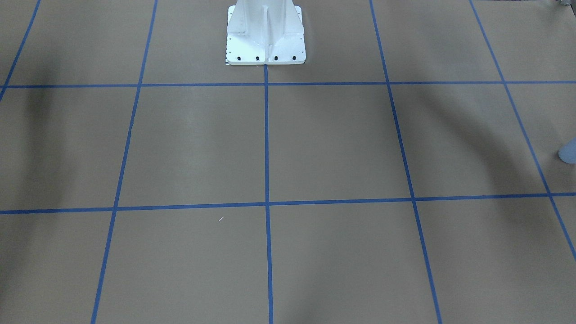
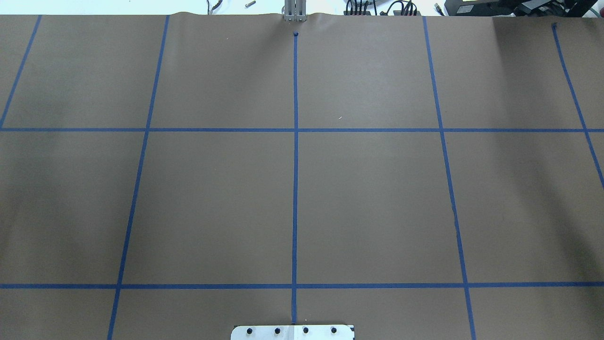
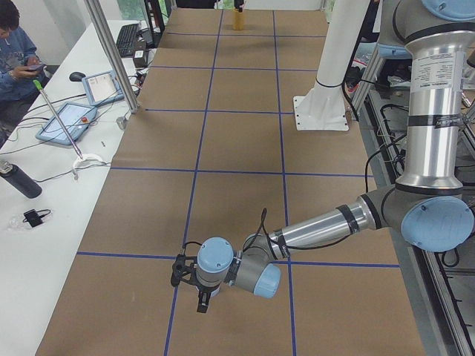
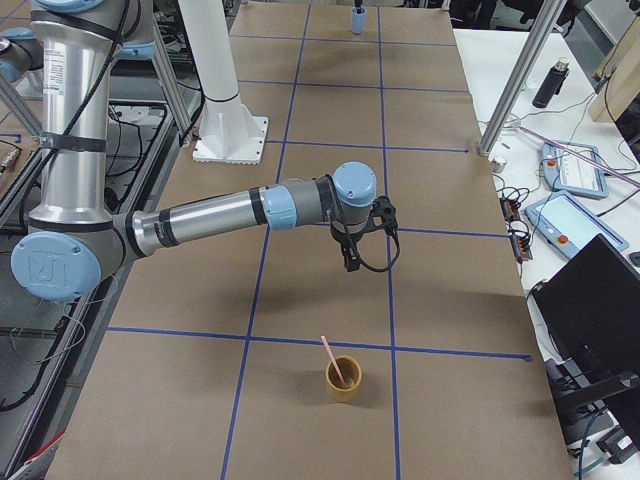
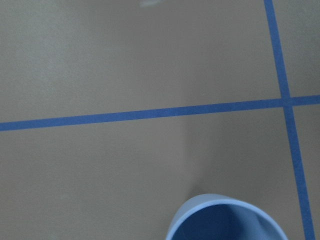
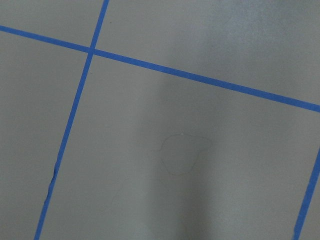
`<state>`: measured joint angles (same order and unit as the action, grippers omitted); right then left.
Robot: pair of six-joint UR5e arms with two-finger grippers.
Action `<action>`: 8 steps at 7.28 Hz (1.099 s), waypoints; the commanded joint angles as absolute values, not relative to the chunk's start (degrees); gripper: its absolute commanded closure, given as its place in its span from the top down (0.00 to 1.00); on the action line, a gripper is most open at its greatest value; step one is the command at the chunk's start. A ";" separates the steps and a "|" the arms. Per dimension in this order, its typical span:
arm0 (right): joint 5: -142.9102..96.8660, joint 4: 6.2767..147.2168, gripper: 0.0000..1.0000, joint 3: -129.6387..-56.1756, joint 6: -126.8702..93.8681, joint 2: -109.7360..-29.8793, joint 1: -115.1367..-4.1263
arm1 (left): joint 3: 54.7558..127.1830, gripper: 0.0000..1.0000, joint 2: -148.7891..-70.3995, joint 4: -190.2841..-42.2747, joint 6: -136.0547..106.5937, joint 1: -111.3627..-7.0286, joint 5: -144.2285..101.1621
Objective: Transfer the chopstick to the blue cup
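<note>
The chopstick [image 4: 332, 358], a thin pink stick, leans inside a yellow cup [image 4: 343, 380] on the brown table near the robot's right end. My right gripper [image 4: 351, 262] hangs above the table, one grid square away from that yellow cup; it is open. The blue cup [image 5: 227, 220] shows its rim at the bottom of the left wrist view, and it stands small at the table's far end [image 4: 358, 19] and at the frame's edge [image 1: 569, 153]. My left gripper [image 3: 202, 300] hovers low beside it; it is open. Neither wrist view shows fingers.
The robot's white pedestal [image 1: 265, 40] stands at the table's back edge. Blue tape lines [image 2: 295, 165] grid the brown paper. A side bench holds tablets [image 3: 67, 122], a dark bottle [image 3: 18, 179] and cables, with a seated person [image 3: 15, 52] behind it. A black monitor [image 4: 600, 320] stands beside the table.
</note>
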<state>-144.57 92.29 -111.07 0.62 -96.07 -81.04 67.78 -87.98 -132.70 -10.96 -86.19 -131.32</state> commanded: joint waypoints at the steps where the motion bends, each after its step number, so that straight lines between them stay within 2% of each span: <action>1: -144.58 92.20 1.00 -111.18 0.62 -96.06 -81.04 | 67.33 0.98 -87.98 -132.63 -11.34 -85.61 -131.31; 2: -144.58 92.28 1.00 -111.18 0.62 -96.06 -81.04 | 67.06 0.98 -87.98 -132.54 -11.34 -85.61 -131.22; 3: -144.58 92.29 1.00 -111.18 0.62 -96.06 -81.04 | 67.06 0.74 -87.98 -132.45 -11.42 -85.52 -131.31; 4: -144.58 92.29 1.00 -111.18 0.62 -95.98 -81.04 | 67.23 0.12 -88.07 -132.28 -11.43 -85.52 -131.22; 5: -144.58 92.20 1.00 -111.18 0.62 -95.98 -80.86 | 67.50 0.00 -88.33 -132.01 -11.69 -85.60 -131.48; 7: -144.58 92.28 1.00 -111.36 0.62 -95.28 -80.68 | 68.81 0.00 -88.59 -126.00 -10.73 -86.30 -141.25; 8: -144.58 92.20 1.00 -111.27 -0.52 -94.93 -80.68 | 76.21 0.00 -88.85 -117.59 -10.11 -88.92 -145.42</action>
